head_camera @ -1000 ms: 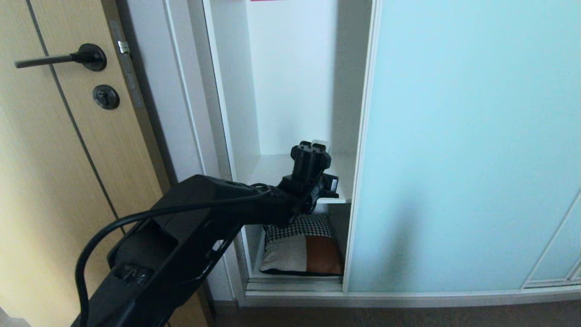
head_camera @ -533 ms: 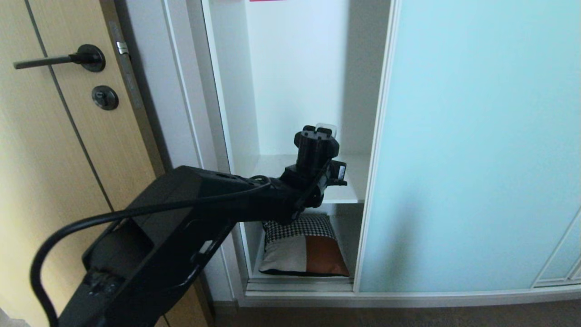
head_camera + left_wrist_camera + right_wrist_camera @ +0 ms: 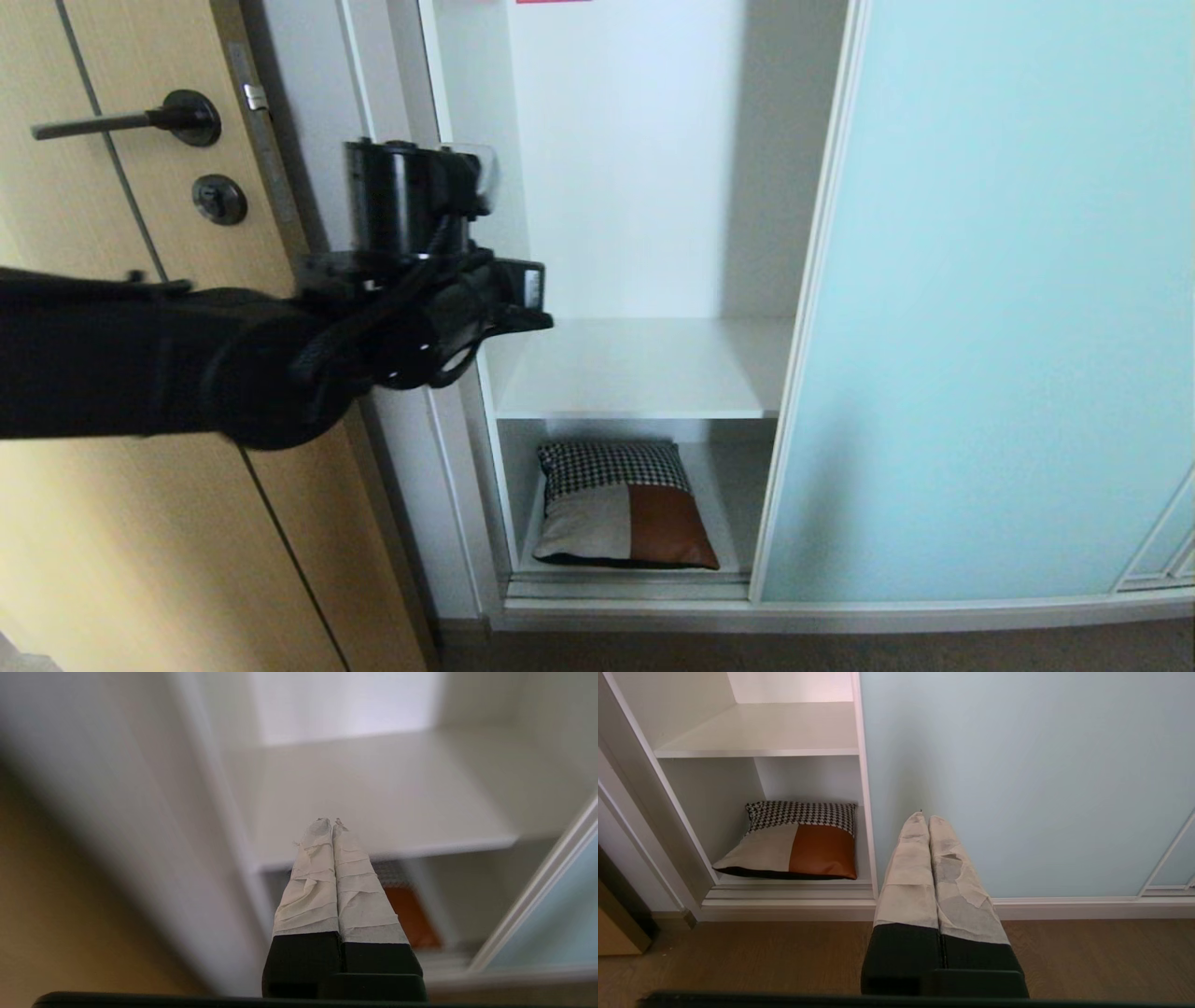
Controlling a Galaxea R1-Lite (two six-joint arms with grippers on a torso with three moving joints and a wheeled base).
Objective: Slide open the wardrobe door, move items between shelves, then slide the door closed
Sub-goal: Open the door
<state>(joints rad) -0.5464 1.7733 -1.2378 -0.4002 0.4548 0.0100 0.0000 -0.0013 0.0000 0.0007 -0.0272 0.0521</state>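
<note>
The sliding wardrobe door (image 3: pixel 1008 299) is slid to the right, its slim pale frame edge standing at the right of the opening. Inside, the patchwork cushion (image 3: pixel 624 509) lies on the bottom shelf (image 3: pixel 726 523), under a bare white shelf (image 3: pixel 644 373). My left gripper (image 3: pixel 471 168) is shut and empty, raised in front of the wardrobe's left side, away from the door. In the left wrist view the gripper (image 3: pixel 327 823) points at the bare shelf (image 3: pixel 373 798). My right gripper (image 3: pixel 923 819) hangs low before the door (image 3: pixel 1017 765), shut and empty, with the cushion (image 3: pixel 794 842) off to its side.
A tan wood door with a black lever handle (image 3: pixel 121 121) stands left of the wardrobe. The white side frame (image 3: pixel 411 448) separates them. A white bottom track (image 3: pixel 635 588) runs along the sill above the brown floor (image 3: pixel 738 961).
The sliding door has moved further right, widening the opening. My left arm has drawn back out of the wardrobe, up and to the left, with its gripper still shut.
</note>
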